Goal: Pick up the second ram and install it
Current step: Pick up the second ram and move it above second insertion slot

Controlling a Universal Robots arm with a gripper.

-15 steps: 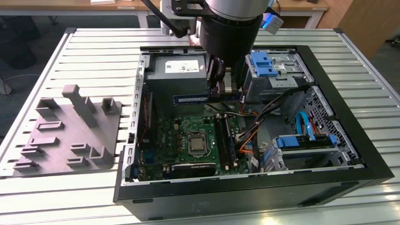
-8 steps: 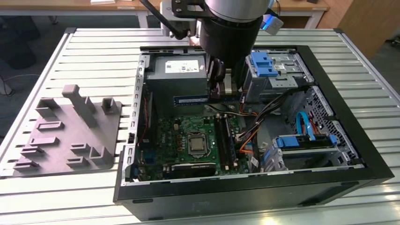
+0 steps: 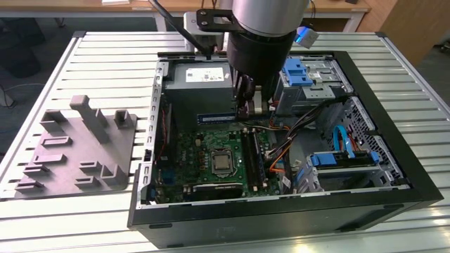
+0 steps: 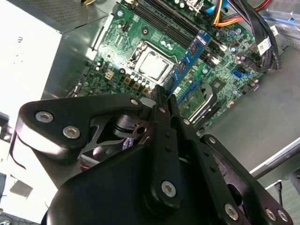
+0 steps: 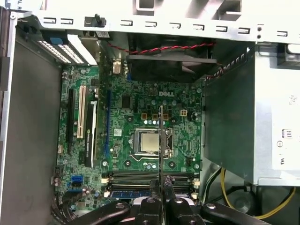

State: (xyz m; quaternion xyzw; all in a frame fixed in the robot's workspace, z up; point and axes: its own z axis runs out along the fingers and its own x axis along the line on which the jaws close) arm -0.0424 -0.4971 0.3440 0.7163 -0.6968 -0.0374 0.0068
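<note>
Second ram (image 3: 214,117), clamped by the gripper (image 5: 161,191), hangs over the green board (image 5: 140,103) beside the power-supply box (image 3: 200,95).

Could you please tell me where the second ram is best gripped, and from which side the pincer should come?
Pinch the second ram across its two flat faces near the middle, coming from above. It is thin, with its faces upright, so only they offer parallel surfaces, and the lower edge stays free. The pincer appears shut on it this way.
</note>
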